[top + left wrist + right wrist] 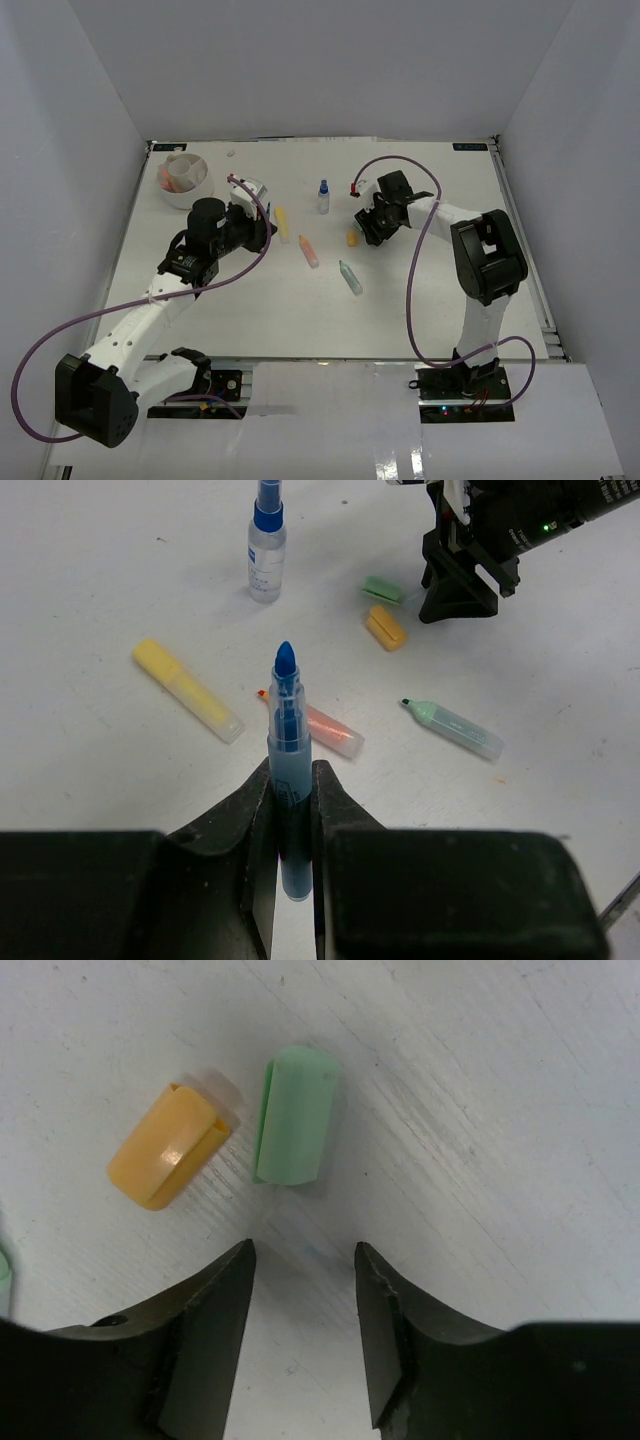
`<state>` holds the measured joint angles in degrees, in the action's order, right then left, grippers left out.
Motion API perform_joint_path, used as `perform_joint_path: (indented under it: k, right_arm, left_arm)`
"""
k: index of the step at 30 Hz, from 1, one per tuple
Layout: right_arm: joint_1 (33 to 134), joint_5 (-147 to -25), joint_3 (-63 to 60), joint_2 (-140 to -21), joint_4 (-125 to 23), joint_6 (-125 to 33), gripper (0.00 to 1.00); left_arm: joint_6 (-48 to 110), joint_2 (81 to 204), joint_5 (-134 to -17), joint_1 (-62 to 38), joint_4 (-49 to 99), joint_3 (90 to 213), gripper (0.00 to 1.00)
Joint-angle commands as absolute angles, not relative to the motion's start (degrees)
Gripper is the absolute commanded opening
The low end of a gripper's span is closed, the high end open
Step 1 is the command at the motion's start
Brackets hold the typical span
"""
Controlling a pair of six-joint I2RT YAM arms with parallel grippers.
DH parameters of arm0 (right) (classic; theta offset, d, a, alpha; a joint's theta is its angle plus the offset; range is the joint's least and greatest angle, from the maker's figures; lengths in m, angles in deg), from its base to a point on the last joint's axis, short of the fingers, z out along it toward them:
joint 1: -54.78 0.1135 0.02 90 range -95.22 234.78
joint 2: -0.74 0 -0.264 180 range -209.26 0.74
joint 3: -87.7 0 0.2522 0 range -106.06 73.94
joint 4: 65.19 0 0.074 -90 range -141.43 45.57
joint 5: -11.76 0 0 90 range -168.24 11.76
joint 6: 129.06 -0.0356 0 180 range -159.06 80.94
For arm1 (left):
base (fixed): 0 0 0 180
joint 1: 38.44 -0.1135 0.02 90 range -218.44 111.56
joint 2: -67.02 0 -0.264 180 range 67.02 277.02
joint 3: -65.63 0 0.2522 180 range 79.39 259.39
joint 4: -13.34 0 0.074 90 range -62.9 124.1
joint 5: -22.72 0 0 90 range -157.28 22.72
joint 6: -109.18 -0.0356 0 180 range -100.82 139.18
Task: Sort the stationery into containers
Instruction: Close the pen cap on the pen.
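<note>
My left pincer [292, 777] is clamped on the blue marker [286, 720]. The white tub [186, 182] lies back-left of it, nearest this arm. My right pincer [305, 1252] stands apart, just short of the green cap [295, 1115].

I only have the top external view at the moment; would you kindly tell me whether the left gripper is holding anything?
Observer: Yes. The left wrist view shows the left gripper shut on a blue marker, its tip pointing away from the wrist.
Operator: Thank you. Is the right gripper open?
Observer: The right gripper is open and empty in its own wrist view.
Operator: What lies ahead of it?
Observer: A green block lies beside the orange block; neither is between the fingers.
</note>
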<state>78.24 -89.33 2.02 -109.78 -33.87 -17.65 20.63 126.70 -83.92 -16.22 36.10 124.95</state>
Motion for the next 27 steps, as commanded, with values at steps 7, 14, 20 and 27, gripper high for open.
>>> perform_joint_path:
  k: [7, 14, 20, 27]
  right_arm:
    - [83.3, -79.9, 5.8, -108.3, -30.1, -23.1, 0.41]
    - [85.9, -75.9, 6.6, -107.5, -29.1, -25.7, 0.41]
    - [86.8, -77.5, 4.9, -107.3, -27.5, -25.3, 0.44]
    - [86.9, -75.4, 2.8, -108.9, -27.6, -26.8, 0.44]
  left_arm:
    - [20.2, 125.7, -84.9, -16.6, 35.5, 124.9, 0.00]
    - [20.3, 126.0, -85.0, -16.6, 35.5, 124.9, 0.00]
    - [20.3, 126.2, -85.0, -16.6, 35.5, 124.7, 0.00]
    - [20.3, 126.5, -85.0, -16.6, 35.5, 124.7, 0.00]
